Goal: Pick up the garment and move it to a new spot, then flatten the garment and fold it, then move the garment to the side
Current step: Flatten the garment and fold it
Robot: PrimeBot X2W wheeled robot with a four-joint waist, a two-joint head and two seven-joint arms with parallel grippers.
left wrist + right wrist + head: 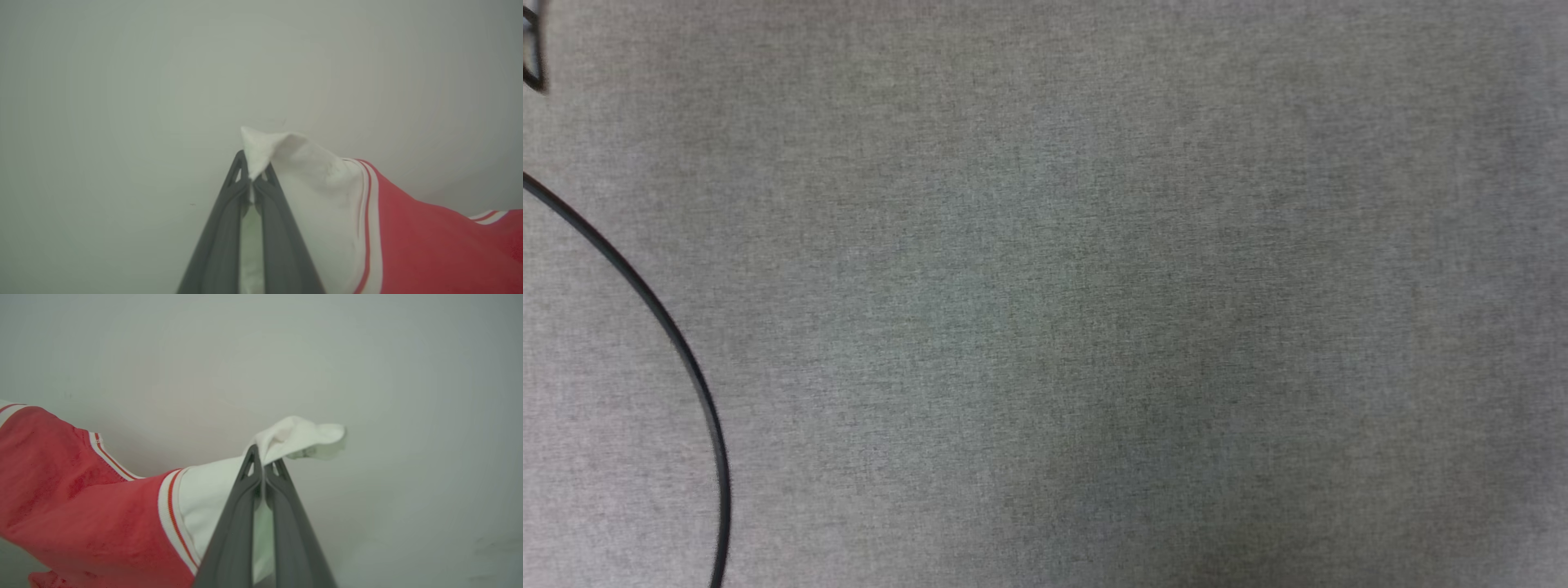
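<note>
In the left wrist view my left gripper [251, 175] is shut on a white corner of the garment [429, 245]. The red body with its red-and-white striped trim hangs off to the right of the dark fingers [222, 228]. In the right wrist view my right gripper [263, 463] is shut on another white part of the garment [81, 506], whose red fabric and striped trim stretch away to the left. A white fold pokes out past the fingertips. Behind the cloth in both wrist views lies a plain pale grey surface.
The head view looks down on a grey woven surface [1094, 286]. A thin black cable [678, 343] curves across its lower left, and a small dark object [533, 49] sits at the top left edge.
</note>
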